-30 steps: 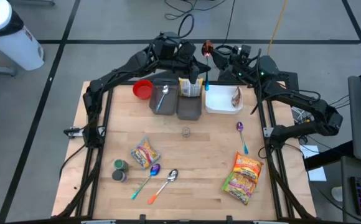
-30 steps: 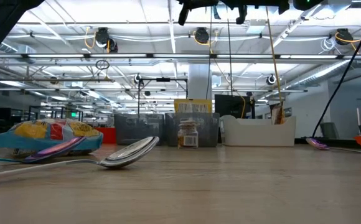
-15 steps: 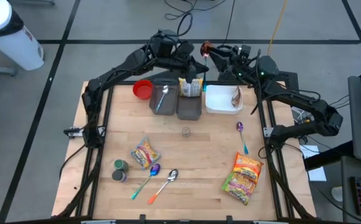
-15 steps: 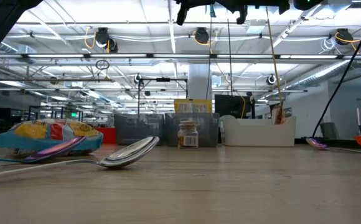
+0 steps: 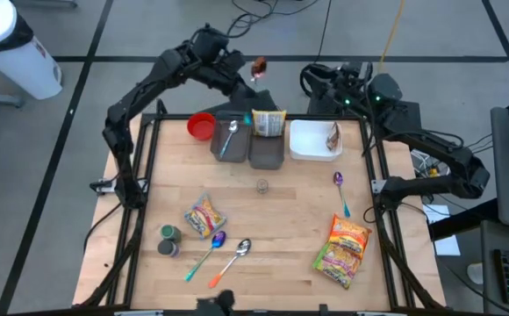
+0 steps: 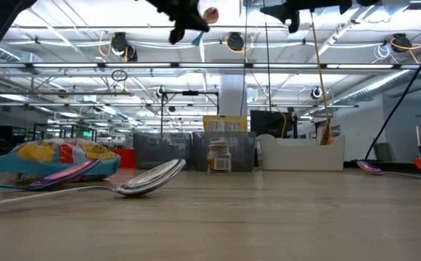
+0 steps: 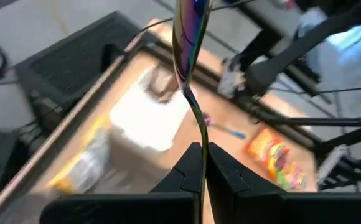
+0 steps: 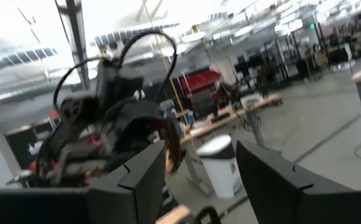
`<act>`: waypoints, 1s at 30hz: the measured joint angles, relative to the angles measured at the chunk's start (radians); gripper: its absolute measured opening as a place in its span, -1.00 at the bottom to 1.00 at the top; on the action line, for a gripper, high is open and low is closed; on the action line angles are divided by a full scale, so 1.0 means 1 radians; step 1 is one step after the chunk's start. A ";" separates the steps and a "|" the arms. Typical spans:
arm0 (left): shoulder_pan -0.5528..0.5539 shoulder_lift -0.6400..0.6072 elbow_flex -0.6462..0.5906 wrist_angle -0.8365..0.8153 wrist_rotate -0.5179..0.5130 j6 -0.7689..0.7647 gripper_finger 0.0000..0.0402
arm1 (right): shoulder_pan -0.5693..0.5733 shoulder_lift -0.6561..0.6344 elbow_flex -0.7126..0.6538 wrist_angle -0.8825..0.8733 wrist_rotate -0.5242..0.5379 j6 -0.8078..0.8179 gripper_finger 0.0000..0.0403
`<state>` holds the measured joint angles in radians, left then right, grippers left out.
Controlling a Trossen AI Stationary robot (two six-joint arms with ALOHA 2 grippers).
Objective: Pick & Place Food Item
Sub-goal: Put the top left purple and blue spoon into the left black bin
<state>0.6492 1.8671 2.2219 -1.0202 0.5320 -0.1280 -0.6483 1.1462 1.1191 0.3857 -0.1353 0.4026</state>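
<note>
My left gripper (image 7: 200, 163), top centre of the overhead frame, is clenched on a spoon (image 7: 188, 37); my right gripper (image 8: 200, 171) is released. The food packet (image 5: 344, 248) lies lower right (unpicked, I judge).

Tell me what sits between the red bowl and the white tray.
In the high view, two grey bins stand side by side between the red bowl and the white tray: one holds a spoon, the other a yellow packet.
</note>
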 joint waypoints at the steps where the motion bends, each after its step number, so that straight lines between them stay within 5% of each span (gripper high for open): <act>1: 0.020 -0.001 0.000 -0.023 0.003 0.013 -0.97 | 0.000 -0.002 0.000 -0.014 0.000 0.000 -0.07; 9: 0.123 -0.003 -0.037 -0.103 0.095 0.095 -0.97 | 0.000 -0.010 -0.001 -0.067 0.000 0.000 -0.07; 16: 0.144 -0.002 -0.227 -0.069 0.178 0.109 -0.97 | 0.000 -0.009 -0.036 -0.063 0.002 0.004 -0.10; 30: 0.142 -0.001 -0.584 0.054 0.179 0.109 -0.97 | 0.000 -0.010 -0.123 -0.054 0.004 0.057 -0.11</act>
<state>0.7908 1.8664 1.6376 -0.9662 0.7106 -0.0194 -0.6483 1.1366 0.9966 0.3314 -0.1314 0.4596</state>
